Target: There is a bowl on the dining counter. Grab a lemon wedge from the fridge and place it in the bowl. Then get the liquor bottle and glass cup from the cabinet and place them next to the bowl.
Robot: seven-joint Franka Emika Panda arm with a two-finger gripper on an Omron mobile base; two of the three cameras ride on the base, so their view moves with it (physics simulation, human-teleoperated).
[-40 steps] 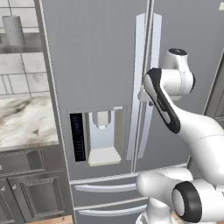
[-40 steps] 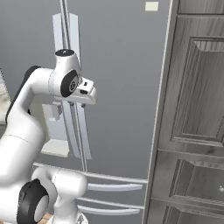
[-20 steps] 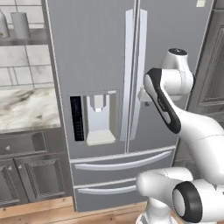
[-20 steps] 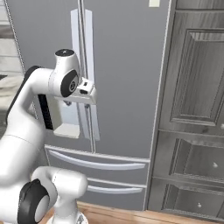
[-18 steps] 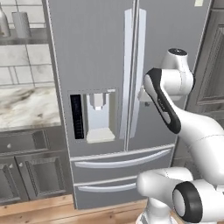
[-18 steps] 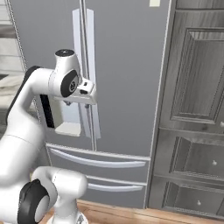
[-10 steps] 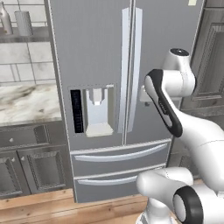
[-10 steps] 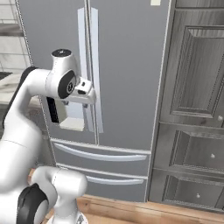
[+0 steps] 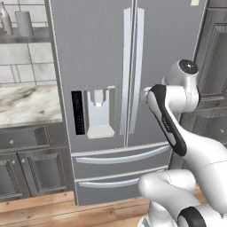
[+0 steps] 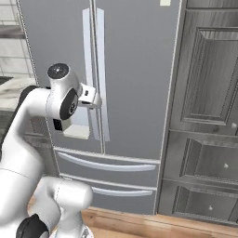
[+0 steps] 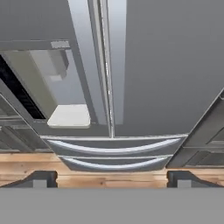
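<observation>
The fridge (image 9: 106,88) stands straight ahead, a tall grey steel one with both doors shut. Its two long pale handles (image 9: 133,66) meet at the middle, and the water dispenser (image 9: 98,113) sits in the left door. My gripper (image 11: 113,178) is open with nothing between its fingertips (image 11: 41,178), and it points at the door seam, a short way off the right handle (image 10: 101,74). The hand (image 10: 89,96) hovers at mid-door height. The lemon wedge is hidden behind the shut doors. The bowl, dining counter, liquor bottle and glass cup are out of view.
Two fridge drawers (image 9: 119,157) lie below the doors. A tall dark panelled cabinet (image 10: 204,102) stands right of the fridge. Left of it is a marble worktop (image 9: 26,104) over grey cupboards, with a wall shelf (image 9: 22,37) above carrying a pale bottle and a cylinder. The floor is wood (image 9: 40,208).
The whole picture has shifted as the base drove: the fridge now looks farther off and more of it shows. The arm's pose has changed, but the open jaws are unchanged.
</observation>
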